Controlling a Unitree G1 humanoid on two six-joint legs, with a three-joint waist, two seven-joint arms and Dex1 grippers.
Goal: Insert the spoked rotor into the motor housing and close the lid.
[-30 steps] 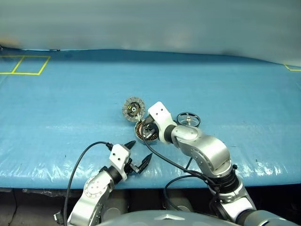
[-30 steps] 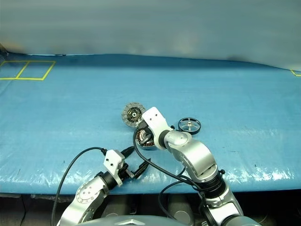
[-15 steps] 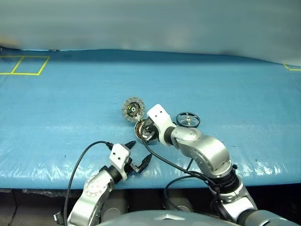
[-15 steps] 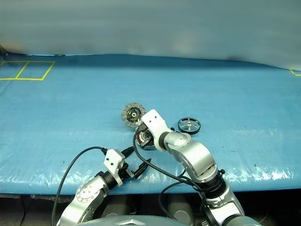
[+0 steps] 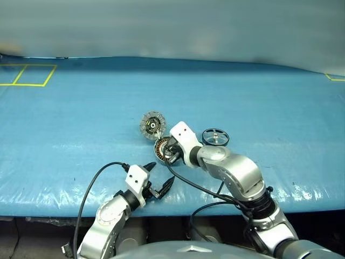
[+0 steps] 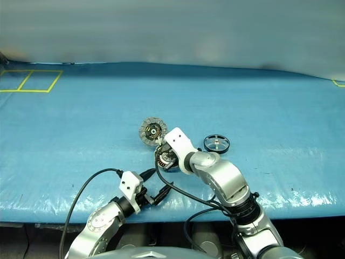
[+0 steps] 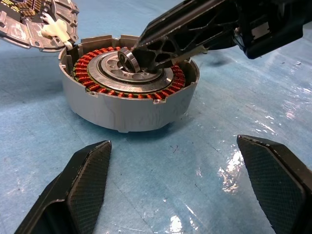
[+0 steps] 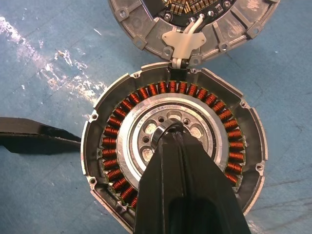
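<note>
Right gripper (image 8: 168, 131), pressed together on a small ring (image 7: 127, 57), sits inside the motor housing (image 8: 97, 146); left gripper (image 7: 185, 180) spread nearby.

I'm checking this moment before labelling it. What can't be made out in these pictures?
- Housing centre, right wrist view: the right gripper's shut fingers cover it; whether the small ring at their tips is gripped or only touched is unclear.
- Lid, both wrist views: cut off by the picture edge.
- Rotor, eye views: too small to count its spokes.
</note>
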